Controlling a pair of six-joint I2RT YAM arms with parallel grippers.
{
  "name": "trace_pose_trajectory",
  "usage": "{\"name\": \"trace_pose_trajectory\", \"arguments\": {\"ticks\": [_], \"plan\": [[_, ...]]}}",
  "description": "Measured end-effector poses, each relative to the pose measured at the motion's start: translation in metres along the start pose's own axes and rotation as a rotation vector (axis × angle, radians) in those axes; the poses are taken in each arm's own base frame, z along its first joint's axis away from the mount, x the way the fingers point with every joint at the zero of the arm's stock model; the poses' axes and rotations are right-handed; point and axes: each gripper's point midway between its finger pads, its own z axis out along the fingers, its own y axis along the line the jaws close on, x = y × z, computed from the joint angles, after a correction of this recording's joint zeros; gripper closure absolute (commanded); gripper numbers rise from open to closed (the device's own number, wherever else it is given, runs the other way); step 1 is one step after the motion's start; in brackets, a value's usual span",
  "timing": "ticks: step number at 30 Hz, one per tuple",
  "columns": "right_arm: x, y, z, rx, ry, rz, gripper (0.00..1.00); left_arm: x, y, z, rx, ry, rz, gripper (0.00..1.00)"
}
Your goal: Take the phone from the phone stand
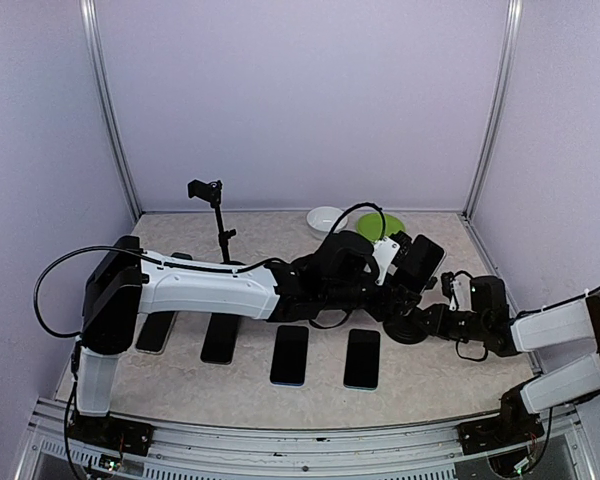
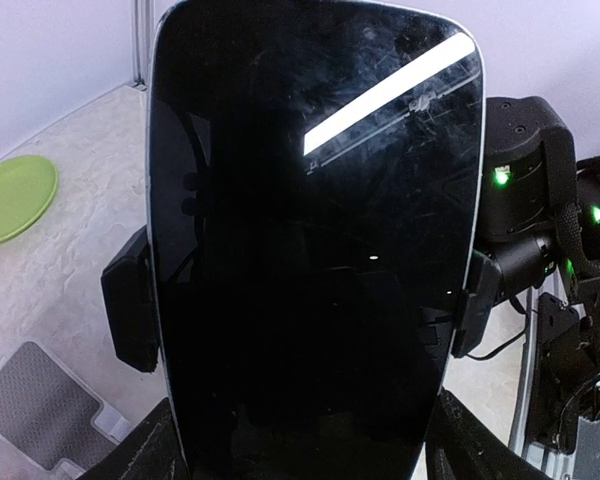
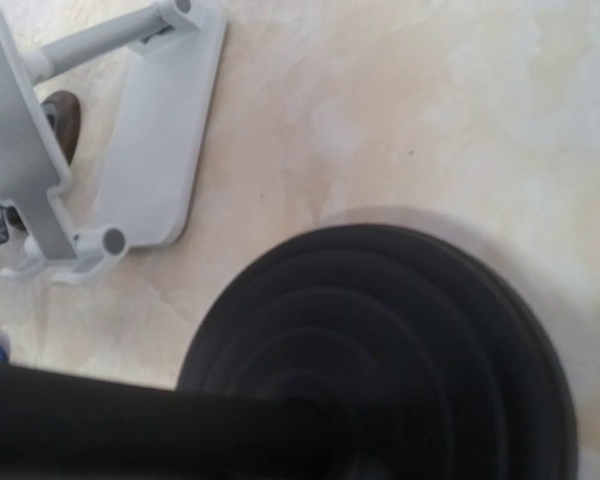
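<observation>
Here the left gripper is clamped on the lower edges of the smartphone. The smartphone stands upright right of the table's middle, seated between the phone stand's black side clamps. The right gripper sits at the stand's round base; I cannot tell how its jaws stand.

The phone is glossy scratched glass — the stand base matt, ribbed.
</observation>
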Motion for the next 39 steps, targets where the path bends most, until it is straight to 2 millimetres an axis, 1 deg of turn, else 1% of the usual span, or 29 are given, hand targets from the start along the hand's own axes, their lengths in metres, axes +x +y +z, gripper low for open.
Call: {"name": "trace_pose_trajectory", "arguments": {"ticks": [2,5,8,9,11,13,16,19,21,24,32,34,37,39], "plan": [[0.0,0.0,-0.001,0.0,-0.002,-0.001,0.69,-0.001,0.0,0.0,0.0,-0.004,-0.022,0.71],[0.0,0.002,-0.004,-0.003,-0.004,-0.006,0.59,-0.001,0.0,0.0,0.001,-0.006,-0.036,0.71],[-0.002,0.01,-0.013,-0.025,-0.02,-0.033,0.48,-0.005,-0.001,0.0,0.004,-0.019,-0.04,0.71],[-0.004,0.014,-0.018,-0.036,-0.032,-0.047,0.44,-0.006,-0.002,0.0,0.007,-0.024,-0.04,0.71],[-0.014,0.028,-0.03,-0.073,-0.079,-0.089,0.37,-0.007,-0.004,0.0,0.013,-0.029,-0.039,0.71],[-0.026,0.043,-0.043,-0.113,-0.134,-0.134,0.34,-0.006,-0.008,0.0,0.017,-0.029,-0.034,0.71],[-0.042,0.068,-0.068,-0.186,-0.232,-0.214,0.29,-0.005,-0.013,0.0,0.02,-0.029,-0.024,0.71],[-0.048,0.083,-0.085,-0.231,-0.283,-0.261,0.26,-0.005,-0.015,0.0,0.011,-0.03,-0.011,0.71],[-0.047,0.086,-0.094,-0.241,-0.304,-0.273,0.25,-0.005,-0.015,0.0,0.006,-0.031,-0.001,0.71],[-0.036,0.085,-0.099,-0.25,-0.295,-0.274,0.23,-0.005,-0.018,0.0,-0.002,-0.035,0.021,0.71],[-0.017,0.093,-0.12,-0.299,-0.277,-0.302,0.14,-0.003,-0.021,-0.001,-0.041,-0.036,0.107,0.71],[-0.013,0.102,-0.127,-0.343,-0.278,-0.329,0.14,-0.002,-0.02,0.0,-0.053,-0.035,0.132,0.7],[-0.01,0.108,-0.132,-0.375,-0.28,-0.346,0.16,0.001,-0.021,0.001,-0.067,-0.032,0.172,0.7],[-0.011,0.11,-0.133,-0.383,-0.278,-0.346,0.2,0.003,-0.022,0.001,-0.077,-0.029,0.198,0.7]]}}
